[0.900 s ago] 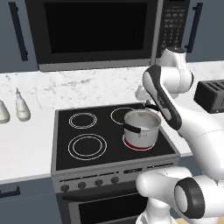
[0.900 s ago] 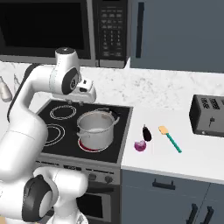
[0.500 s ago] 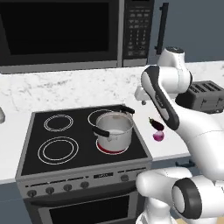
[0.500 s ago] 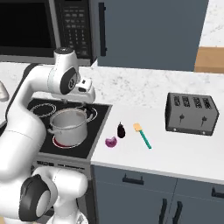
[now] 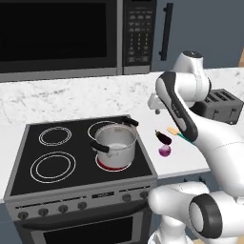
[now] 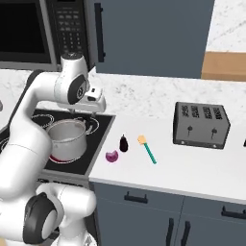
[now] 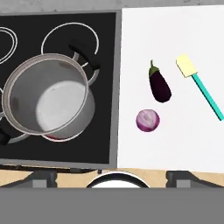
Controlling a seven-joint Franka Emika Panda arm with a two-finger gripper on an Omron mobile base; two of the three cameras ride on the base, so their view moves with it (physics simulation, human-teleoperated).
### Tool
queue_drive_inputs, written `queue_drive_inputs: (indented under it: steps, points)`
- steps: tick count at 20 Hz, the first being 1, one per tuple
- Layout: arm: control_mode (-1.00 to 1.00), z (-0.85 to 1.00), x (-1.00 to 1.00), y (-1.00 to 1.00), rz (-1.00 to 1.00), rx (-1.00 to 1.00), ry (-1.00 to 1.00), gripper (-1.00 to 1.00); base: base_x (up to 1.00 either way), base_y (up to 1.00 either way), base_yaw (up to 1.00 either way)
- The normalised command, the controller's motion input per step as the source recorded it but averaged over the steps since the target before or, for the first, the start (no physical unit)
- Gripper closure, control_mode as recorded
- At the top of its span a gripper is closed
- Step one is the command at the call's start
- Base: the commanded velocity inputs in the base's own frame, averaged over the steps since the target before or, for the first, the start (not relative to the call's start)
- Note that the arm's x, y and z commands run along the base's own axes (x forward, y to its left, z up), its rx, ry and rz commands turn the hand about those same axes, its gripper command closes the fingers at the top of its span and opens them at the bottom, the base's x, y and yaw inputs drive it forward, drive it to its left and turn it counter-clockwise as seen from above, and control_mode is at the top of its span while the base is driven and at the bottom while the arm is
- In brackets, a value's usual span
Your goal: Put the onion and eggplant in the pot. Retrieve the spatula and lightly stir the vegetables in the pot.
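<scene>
Pot (image 7: 48,98): on stove (image 7: 105,65) front right burner, nothing inside. Onion (image 7: 148,120): on white counter (image 7: 175,140), just right of stove. Eggplant (image 7: 159,85): close behind onion. Spatula (image 7: 200,85): rightmost, beside eggplant. Gripper (image 6: 81,113): high above the stove's right edge, spread wide, holding nothing.

Bare counter (image 7: 175,140) around onion (image 7: 147,120), eggplant (image 7: 159,85), spatula (image 7: 200,86), all apart; pot (image 7: 48,101) mouth open from above; toaster (image 6: 201,125) well right
</scene>
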Motion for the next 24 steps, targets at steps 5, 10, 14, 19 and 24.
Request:
queue_drive_inputs:
  steps: [5,10,14,19,24]
  points:
    - [1.0,0.0,0.0,0.0,0.0,0.0,0.0,-1.0,0.47,0.07,0.0]
    - [1.0,0.0,0.0,0.0,0.0,0.0,0.0,-1.0,0.51,0.03,0.0]
    - [1.0,0.0,0.0,0.0,0.0,0.0,0.0,-1.0,0.43,0.0,0.0]
    - [-1.0,-0.15,0.0,-0.08,0.0,0.0,0.01,-1.0,0.03,-0.03,0.0]
    - [-1.0,-0.88,-0.01,-0.15,0.0,-0.07,0.2,-1.0,0.0,0.0,0.0]
